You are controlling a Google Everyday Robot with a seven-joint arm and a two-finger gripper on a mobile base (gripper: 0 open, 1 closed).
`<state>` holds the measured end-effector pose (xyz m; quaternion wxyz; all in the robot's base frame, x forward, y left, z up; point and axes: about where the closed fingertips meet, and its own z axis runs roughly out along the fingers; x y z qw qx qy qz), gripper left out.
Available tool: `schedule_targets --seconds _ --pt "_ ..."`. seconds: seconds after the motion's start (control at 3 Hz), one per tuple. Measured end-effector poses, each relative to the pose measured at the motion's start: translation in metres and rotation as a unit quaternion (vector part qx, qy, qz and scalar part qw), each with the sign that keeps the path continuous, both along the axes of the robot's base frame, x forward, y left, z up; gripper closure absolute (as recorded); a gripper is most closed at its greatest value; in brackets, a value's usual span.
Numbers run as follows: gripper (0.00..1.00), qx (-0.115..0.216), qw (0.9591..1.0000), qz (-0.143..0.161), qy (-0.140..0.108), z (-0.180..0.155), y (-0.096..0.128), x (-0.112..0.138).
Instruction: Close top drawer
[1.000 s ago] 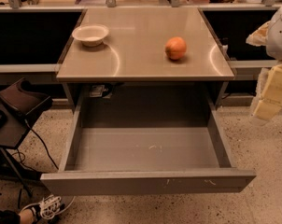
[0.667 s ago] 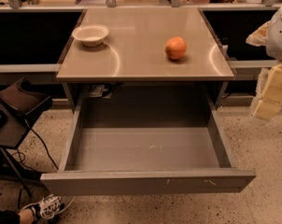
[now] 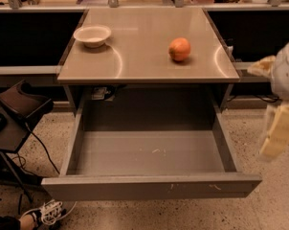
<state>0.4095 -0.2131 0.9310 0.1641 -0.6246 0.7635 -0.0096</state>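
Observation:
The top drawer (image 3: 151, 187) is a wide grey metal tray pulled fully out from under the counter. Its flat handleless front faces me at the bottom of the view and carries small pale scratches. The inside (image 3: 151, 157) is bare apart from a few pale flecks. My gripper (image 3: 278, 133) shows blurred at the right edge, pale yellow and white, to the right of the drawer's right side wall and apart from it.
A white bowl (image 3: 92, 35) and an orange (image 3: 180, 49) sit on the grey countertop (image 3: 139, 61) above the drawer. A dark chair or stand (image 3: 15, 114) with cables stands at the left. A shoe (image 3: 46, 212) lies on the speckled floor at bottom left.

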Motion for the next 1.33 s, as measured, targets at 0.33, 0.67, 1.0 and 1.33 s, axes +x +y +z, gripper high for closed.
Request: schedule_targets --seconds 0.33,0.67,1.0,1.33 --pt "0.0 0.061 0.9979 0.011 0.021 -0.062 -0.003 -0.043" --pt "0.0 0.129 0.9888 -0.014 0.074 -0.14 -0.013 -0.097" --pt "0.0 0.17 0.9742 -0.029 0.146 -0.213 -0.011 -0.157" --pt "0.0 0.195 0.9606 -0.022 0.197 -0.264 0.003 -0.198"
